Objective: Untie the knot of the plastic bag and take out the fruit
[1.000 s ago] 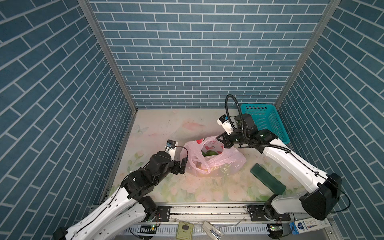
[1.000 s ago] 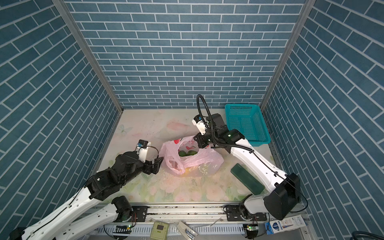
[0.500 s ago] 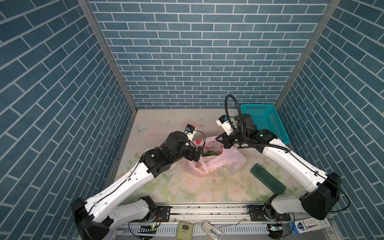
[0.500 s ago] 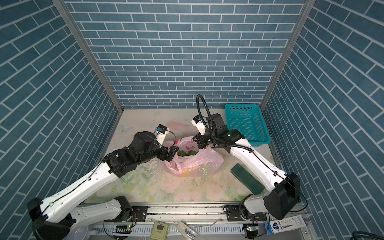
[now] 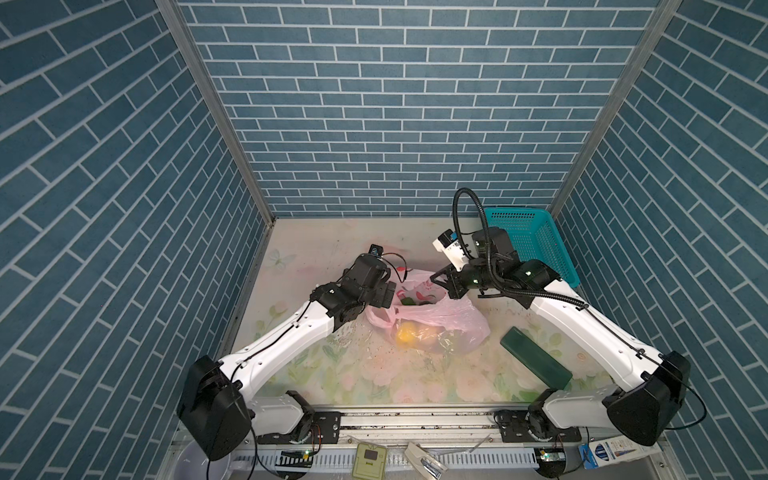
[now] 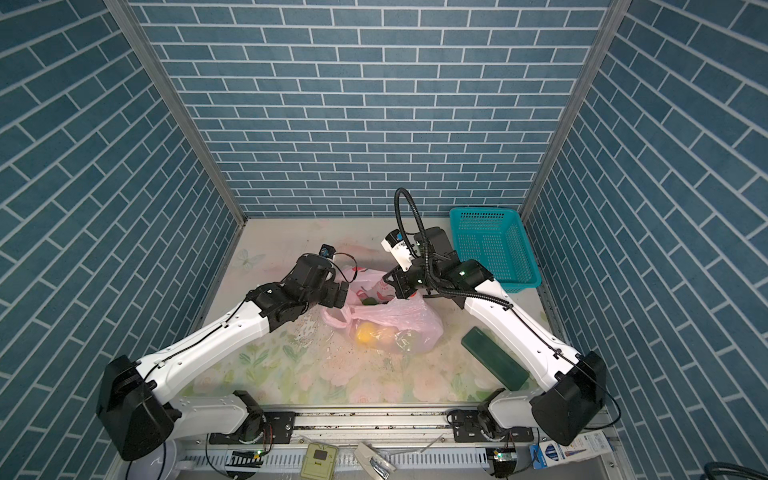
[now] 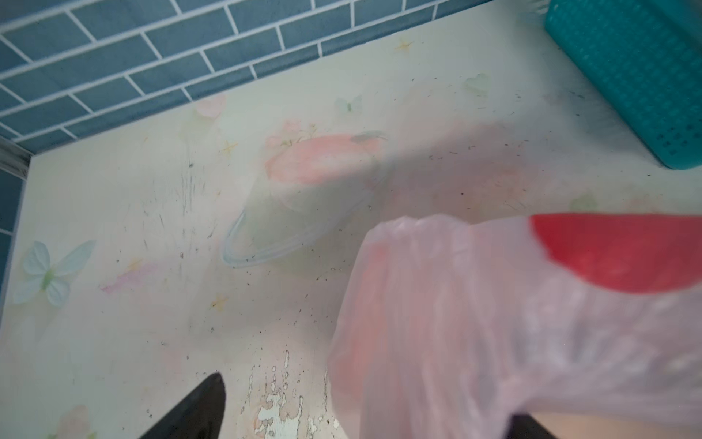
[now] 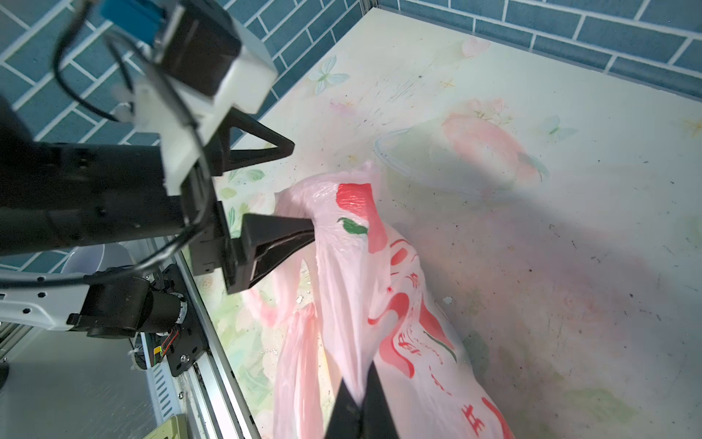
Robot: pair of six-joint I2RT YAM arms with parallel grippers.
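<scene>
Blue brick-patterned walls [image 5: 395, 104] close in a pale tabletop [image 5: 332, 374] printed with flowers and butterflies, scuffed and speckled with dirt.

A second ago the left arm was drawn back toward the front left, short of the bag; now it reaches to the bag's left rim. The right arm has not moved.

The left gripper [image 8: 303, 189] stands wide apart, its lower finger [image 8: 277, 243] touching the rim of the plastic bag [image 5: 440, 316]. A loose handle loop [image 5: 375, 319] lies on the table just below it. The bag rests mid-table, mouth open, with fruit inside: a yellow piece [image 5: 405, 333] shows through the film and a green one [image 5: 415, 301] at the opening. The right gripper [image 5: 442, 284] is pinched tight on the bag's right rim.

A printed pink shape [image 7: 296, 228] lies behind the bag. The right arm covers the near left corner of the teal basket [image 5: 528, 237]. A dark green block [image 5: 536, 361] lies front right.
</scene>
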